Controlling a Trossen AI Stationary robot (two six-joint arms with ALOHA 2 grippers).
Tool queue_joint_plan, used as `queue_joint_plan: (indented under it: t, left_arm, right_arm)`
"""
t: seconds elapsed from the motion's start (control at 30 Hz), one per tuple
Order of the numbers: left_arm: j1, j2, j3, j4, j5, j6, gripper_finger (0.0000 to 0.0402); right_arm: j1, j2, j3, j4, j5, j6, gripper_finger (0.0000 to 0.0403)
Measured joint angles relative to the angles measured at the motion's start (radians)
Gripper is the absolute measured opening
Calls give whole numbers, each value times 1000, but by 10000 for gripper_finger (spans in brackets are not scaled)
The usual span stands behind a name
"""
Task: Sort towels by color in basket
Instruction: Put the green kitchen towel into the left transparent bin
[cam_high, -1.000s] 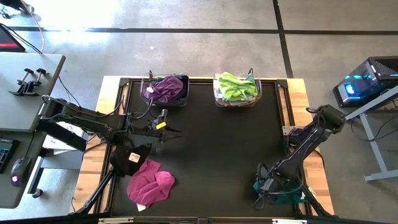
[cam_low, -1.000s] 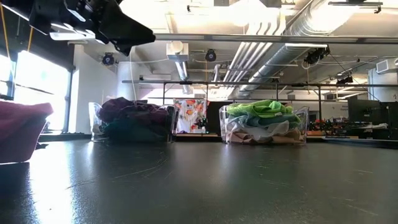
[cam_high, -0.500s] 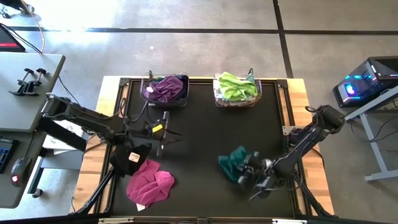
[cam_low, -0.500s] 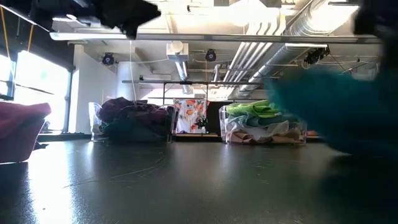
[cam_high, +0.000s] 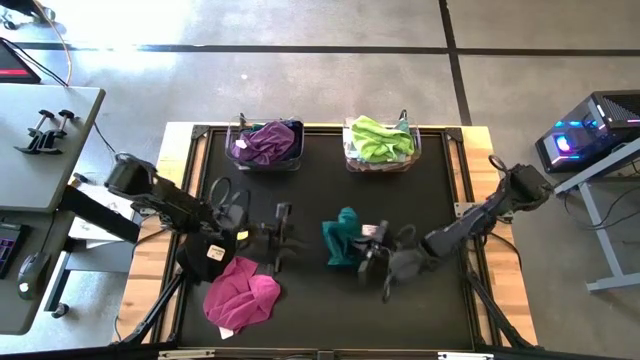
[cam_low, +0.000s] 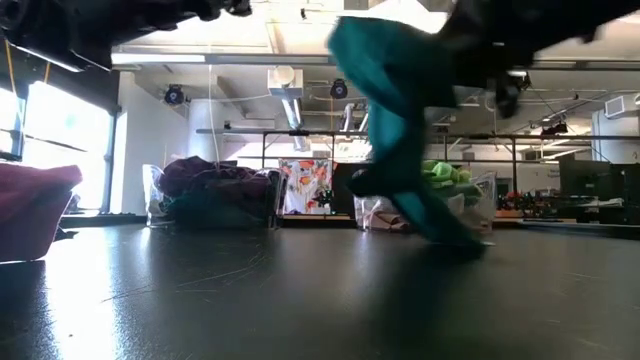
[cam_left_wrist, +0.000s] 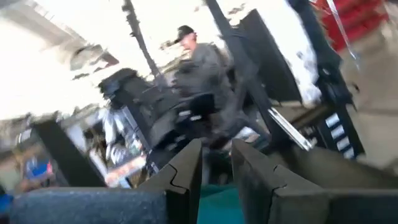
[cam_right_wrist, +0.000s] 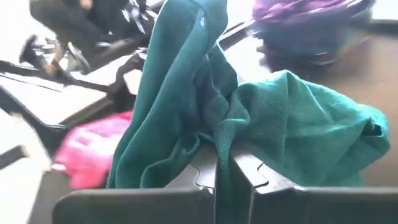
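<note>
My right gripper (cam_high: 362, 246) is over the middle of the black table, shut on a teal towel (cam_high: 342, 238) that bunches up ahead of its fingers (cam_right_wrist: 205, 177). My left gripper (cam_high: 283, 240) is just left of the towel, pointing at it, its fingers (cam_left_wrist: 186, 171) a narrow gap apart with nothing between them. A black towel (cam_high: 212, 252) and a magenta towel (cam_high: 242, 297) lie crumpled on the table at the near left. One basket (cam_high: 238, 150) at the far edge holds purple cloth, another (cam_high: 352, 158) holds lime green cloth. My right gripper pinches a bunched fold of the teal towel (cam_right_wrist: 225, 134) between its two shut fingers, several layers thick. The fingers come nearly level from the table's right. The towel stands up above the fingers and drapes down (cam_low: 430, 215); whether its lower end touches the table I cannot tell.
The two clear baskets stand side by side at the table's far edge, with open table in front of them. A desk (cam_high: 40, 150) stands left of the table, and a computer with blue lights (cam_high: 590, 135) to the right.
My right gripper has shut on the teal towel at the near right corner and carried it toward the table's left, to the middle. The towel has been lifted and now stands bunched. My left gripper has swung toward the near edge and the right, toward the towel.
</note>
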Motion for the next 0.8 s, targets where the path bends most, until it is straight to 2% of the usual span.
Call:
queue_joint_plan:
  t: [0.1, 0.2, 0.37, 0.43, 0.5, 0.57, 0.67, 0.8]
  left_arm:
    - [-10, 61, 29, -4, 22, 107, 77]
    - [-21, 114, 49, -8, 22, 222, 92]
    - [-37, 193, 85, -7, -13, 341, 145]
    - [-44, 222, 98, -6, -144, 404, 170]
    - [-49, 269, 127, 2, -371, 487, 188]
    - [-40, 318, 146, 11, -516, 558, 198]
    - [-12, 388, 191, 18, -552, 549, 201]
    - [16, 455, 250, 79, -751, 434, 196]
  right_arm:
    - [-92, 0, 0, 79, -199, -81, 5]
    - [-188, 0, 0, 89, -375, -94, 4]
    - [-322, 0, 0, 79, -524, -93, 3]
    - [-368, 0, 0, 96, -618, -102, 2]
    - [-409, 0, 1, 109, -711, -118, 2]
    - [-439, 0, 1, 117, -730, -120, 2]
    - [-473, 1, 1, 155, -745, -129, 2]
    - [-499, 3, 0, 207, -747, -146, 1]
